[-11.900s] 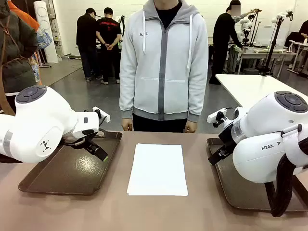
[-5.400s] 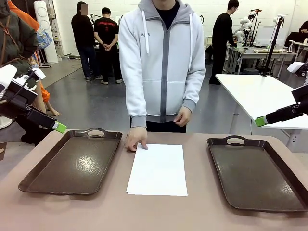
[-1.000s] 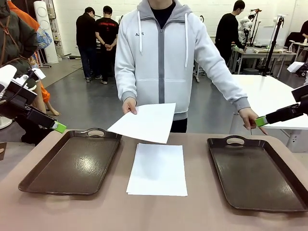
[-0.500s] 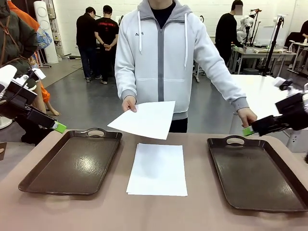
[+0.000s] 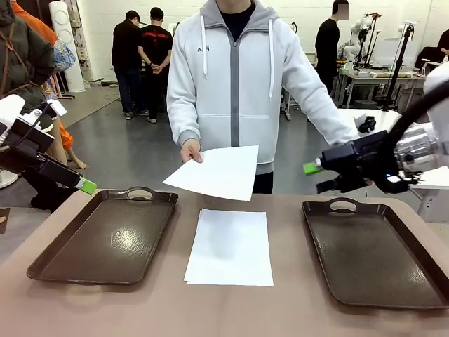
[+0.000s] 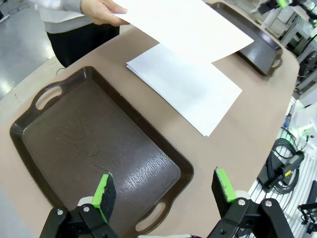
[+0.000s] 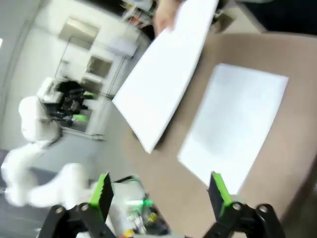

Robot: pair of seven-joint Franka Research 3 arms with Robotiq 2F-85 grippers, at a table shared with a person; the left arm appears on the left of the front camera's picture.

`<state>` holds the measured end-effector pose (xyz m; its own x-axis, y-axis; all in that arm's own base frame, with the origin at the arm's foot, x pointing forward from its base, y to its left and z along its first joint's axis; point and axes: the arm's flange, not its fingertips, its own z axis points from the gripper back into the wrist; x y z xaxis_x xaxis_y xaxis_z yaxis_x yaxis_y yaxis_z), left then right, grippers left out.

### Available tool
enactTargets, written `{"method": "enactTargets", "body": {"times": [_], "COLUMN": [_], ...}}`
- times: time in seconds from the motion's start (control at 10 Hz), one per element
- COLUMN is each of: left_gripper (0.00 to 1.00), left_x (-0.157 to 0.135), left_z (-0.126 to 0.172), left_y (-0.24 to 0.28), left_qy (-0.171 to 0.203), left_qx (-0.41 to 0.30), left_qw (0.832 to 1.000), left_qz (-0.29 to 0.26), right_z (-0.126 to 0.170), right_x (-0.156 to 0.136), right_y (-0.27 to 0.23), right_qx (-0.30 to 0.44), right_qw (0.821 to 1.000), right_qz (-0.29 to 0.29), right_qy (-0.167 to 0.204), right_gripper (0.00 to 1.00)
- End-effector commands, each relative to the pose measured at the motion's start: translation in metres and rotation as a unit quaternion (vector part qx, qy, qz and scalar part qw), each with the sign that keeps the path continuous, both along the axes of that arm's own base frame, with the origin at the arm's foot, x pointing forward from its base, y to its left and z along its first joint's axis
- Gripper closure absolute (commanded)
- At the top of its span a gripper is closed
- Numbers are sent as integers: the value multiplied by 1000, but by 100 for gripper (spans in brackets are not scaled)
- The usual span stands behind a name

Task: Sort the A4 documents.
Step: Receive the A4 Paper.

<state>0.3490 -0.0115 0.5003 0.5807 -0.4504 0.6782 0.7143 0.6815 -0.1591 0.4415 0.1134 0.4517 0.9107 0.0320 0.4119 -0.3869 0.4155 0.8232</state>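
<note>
A stack of white A4 documents (image 5: 229, 247) lies flat on the brown table between two trays. A person across the table holds one more sheet (image 5: 217, 172) in the air above the stack's far end, pinched by a hand (image 5: 189, 151). My right gripper (image 5: 317, 177) hovers open above the far left corner of the right tray, to the right of the held sheet and apart from it. My left gripper (image 5: 83, 184) stands open at the far left, above the left tray. From the left wrist, the open gripper (image 6: 163, 188) looks down on the stack (image 6: 185, 87) and the held sheet (image 6: 188, 25). The blurred right wrist view shows its open gripper (image 7: 159, 193) facing the held sheet (image 7: 163, 79) and stack (image 7: 235, 129).
A dark brown left tray (image 5: 105, 235) and a right tray (image 5: 372, 253) flank the stack, both bare. The left tray (image 6: 99, 144) sits under the left gripper. The person stands at the table's far edge. Other people and tables are farther back.
My right arm has swung in from the right edge toward the held sheet, now over the right tray's far corner. The person's sheet shifted slightly right. The left arm has moved up and to the left.
</note>
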Motion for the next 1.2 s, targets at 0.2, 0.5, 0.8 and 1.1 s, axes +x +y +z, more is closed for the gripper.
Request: {"method": "enactTargets", "body": {"times": [0.2, 0.5, 0.8, 1.1], "left_gripper": [0, 0, 0, 0], "left_x": [1, 1, 1, 1], "left_z": [-1, -1, -1, -1], "left_y": [1, 1, 1, 1], "left_qy": [-2, -2, -2, -2], "left_qx": [-8, -8, -8, -8], "left_qw": [1000, 1000, 1000, 1000], "left_qz": [-6, -6, -6, -6], "right_z": [-47, -74, -93, -111], "right_x": [69, 92, 110, 120], "right_y": [41, 71, 94, 114], "right_qx": [47, 88, 115, 143], "right_qw": [995, 985, 979, 971], "right_qz": [8, -5, -27, -58], "right_qy": [91, 148, 167, 185], "right_gripper": [0, 0, 0, 0]}}
